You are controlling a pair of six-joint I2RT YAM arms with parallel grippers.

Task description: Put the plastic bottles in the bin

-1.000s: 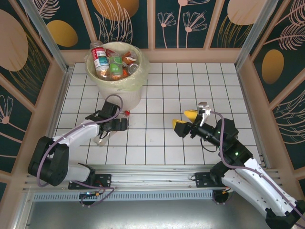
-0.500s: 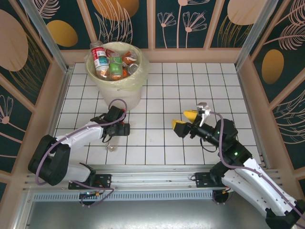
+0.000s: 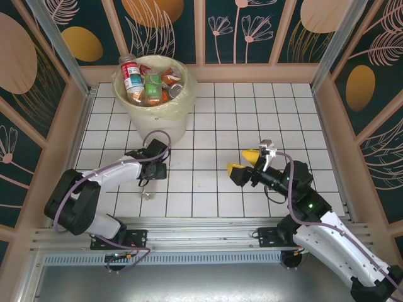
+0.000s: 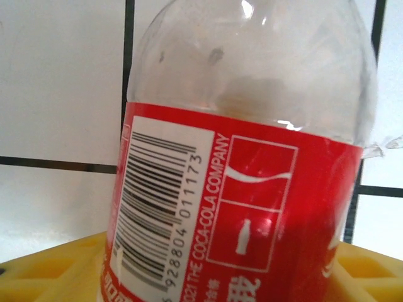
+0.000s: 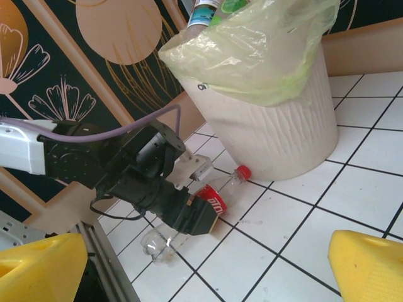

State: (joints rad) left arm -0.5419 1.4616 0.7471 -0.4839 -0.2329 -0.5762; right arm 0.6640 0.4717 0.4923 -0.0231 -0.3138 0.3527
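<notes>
Bottle work on my left side: the left hand is down on the white tiled bench, just in front of the bin, straddling a clear plastic bottle that lies on its side on the tiles. From the left wrist camera I see the bottle's red Coca-Cola label and barcode very close. Its clear shoulder runs away from me, and a yellow finger pad sits at each lower corner of the view, one on either side of the label. I cannot tell whether those pads are pressing on the bottle or just flanking it.

From the right wrist camera the same bottle points its red cap toward the foot of the bin, close to the wall but apart from it. The black body of the left hand covers the labelled middle, and the clear base sticks out on the near side.

The bin stands in the far left corner of the bench. Its pale yellow liner is folded over the rim and it is heaped with other bottles. One red-labelled bottle stands up at the far left of the rim.

My right hand hangs above the tiles well to the right, fingers spread wide and carrying nothing, facing the left hand.
</notes>
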